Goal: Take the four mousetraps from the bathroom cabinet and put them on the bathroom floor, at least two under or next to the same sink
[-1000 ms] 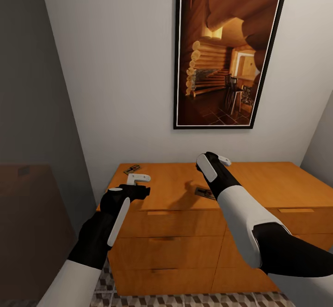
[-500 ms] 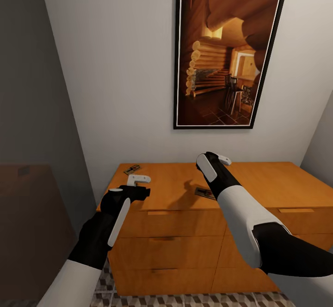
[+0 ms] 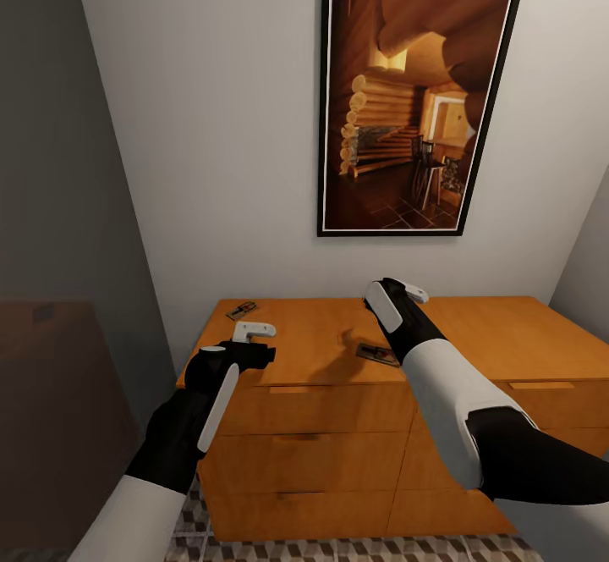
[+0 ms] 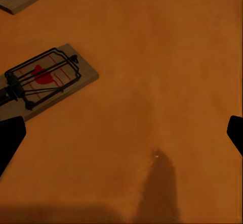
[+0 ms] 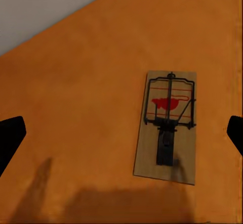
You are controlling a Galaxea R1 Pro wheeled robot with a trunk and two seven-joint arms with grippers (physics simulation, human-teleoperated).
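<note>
Right hand [image 3: 420,294] shifted rightward, above cabinet [image 3: 499,333]

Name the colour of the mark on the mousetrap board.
Red, on the tan wooden mousetrap; clearest in the right wrist view.

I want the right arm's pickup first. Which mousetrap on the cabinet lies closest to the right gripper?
The mousetrap right below the right gripper; the others lie farther away.
</note>
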